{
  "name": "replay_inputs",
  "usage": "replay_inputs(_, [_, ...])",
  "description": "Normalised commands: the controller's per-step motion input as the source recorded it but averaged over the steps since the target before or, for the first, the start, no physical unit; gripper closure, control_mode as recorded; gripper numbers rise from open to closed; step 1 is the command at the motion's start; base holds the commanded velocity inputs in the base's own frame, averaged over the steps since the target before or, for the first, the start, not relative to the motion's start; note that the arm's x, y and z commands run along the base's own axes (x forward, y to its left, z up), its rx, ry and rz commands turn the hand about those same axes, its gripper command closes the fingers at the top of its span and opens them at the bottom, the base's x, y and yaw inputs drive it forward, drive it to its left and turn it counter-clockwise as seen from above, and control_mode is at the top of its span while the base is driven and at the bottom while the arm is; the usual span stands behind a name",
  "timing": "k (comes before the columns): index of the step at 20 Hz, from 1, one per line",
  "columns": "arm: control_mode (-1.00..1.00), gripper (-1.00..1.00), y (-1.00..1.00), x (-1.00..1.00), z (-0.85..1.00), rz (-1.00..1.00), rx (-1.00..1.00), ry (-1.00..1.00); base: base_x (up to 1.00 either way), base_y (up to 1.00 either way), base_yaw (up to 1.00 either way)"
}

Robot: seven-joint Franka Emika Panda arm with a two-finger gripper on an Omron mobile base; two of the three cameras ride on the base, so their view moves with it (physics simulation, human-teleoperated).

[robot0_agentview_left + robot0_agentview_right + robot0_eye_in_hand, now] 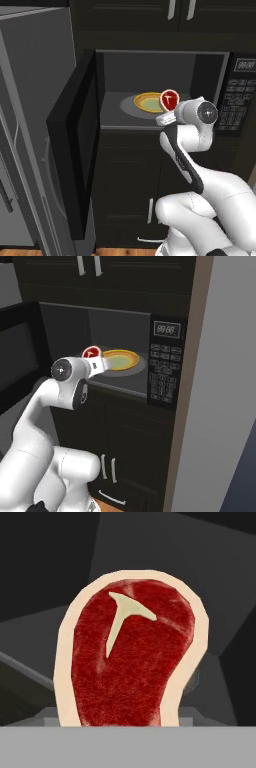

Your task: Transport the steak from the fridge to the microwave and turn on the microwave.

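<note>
The steak (170, 100) (91, 352), red with a white T-shaped bone mark and a pale rim, stands on edge at the front of the open microwave (235, 100) (165, 371). My gripper (168, 110) (96, 359) is shut on it from below, at the mouth of the cavity. In the hand view the steak (130, 662) covers the fingertips. It hangs just in front of a yellow-orange plate (147, 102) (120, 359) that lies on the microwave floor. The grey fridge (30, 100) stands at the left.
The black microwave door (75, 135) is swung wide open to the left. Dark cabinets (130, 180) (130, 441) stand below the microwave and more above it. A pale grey panel (220, 381) runs along the right.
</note>
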Motion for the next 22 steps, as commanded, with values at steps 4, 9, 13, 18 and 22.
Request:
replay_inputs(4, [-1.0, 1.0, 0.06, 0.43, -0.19, 0.0, -0.05, 0.0, 0.0, 0.0, 0.0])
replay_inputs(9, [-1.0, 1.0, 0.0, 0.45, -0.07, 0.0, 0.0, 0.0, 0.0, 0.0, 0.0])
replay_inputs(13, [-1.0, 1.0, 0.0, 0.39, 0.0, 0.0, 0.0, 0.0, 0.0, 0.0, 0.0])
replay_inputs(18, [-1.0, 1.0, 0.0, 0.35, 0.0, 0.0, 0.0, 0.0, 0.0, 0.0, 0.0])
replay_inputs(22, [-1.0, 1.0, 0.0, 0.43, -0.04, 0.0, 0.0, 0.0, 0.0, 0.0, 0.0])
